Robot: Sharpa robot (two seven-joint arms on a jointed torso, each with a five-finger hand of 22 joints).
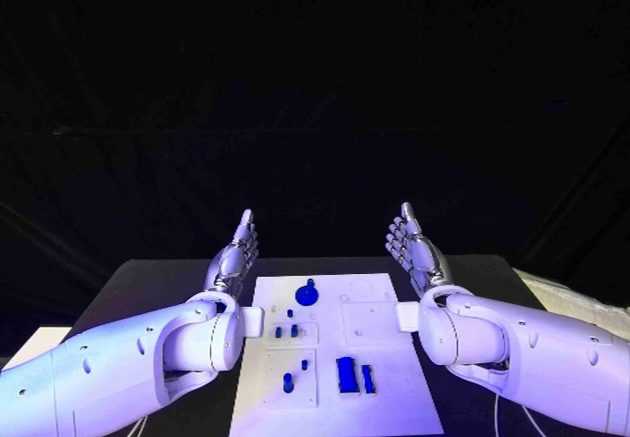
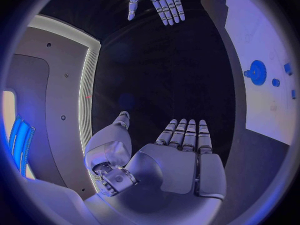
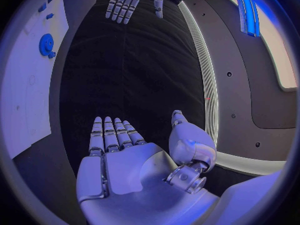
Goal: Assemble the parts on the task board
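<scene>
The white task board (image 1: 381,364) lies in the middle of the black table. On it sit a round blue gear (image 1: 308,294), several small blue pegs (image 1: 291,330) and two long blue blocks (image 1: 348,374) nearer the front. My left hand (image 1: 234,258) is raised flat above the table left of the board, fingers straight and held together, holding nothing. My right hand (image 1: 415,248) mirrors it to the right of the board, also empty. The left wrist view shows the left palm (image 2: 178,157), the right hand (image 2: 156,0) across from it, and the gear (image 2: 257,72). The right wrist view shows the gear (image 3: 45,44).
Black tabletop (image 1: 157,282) runs along both sides of the board. A pale cloth-like object (image 1: 578,300) lies off the table's right edge. Behind the table is dark backdrop.
</scene>
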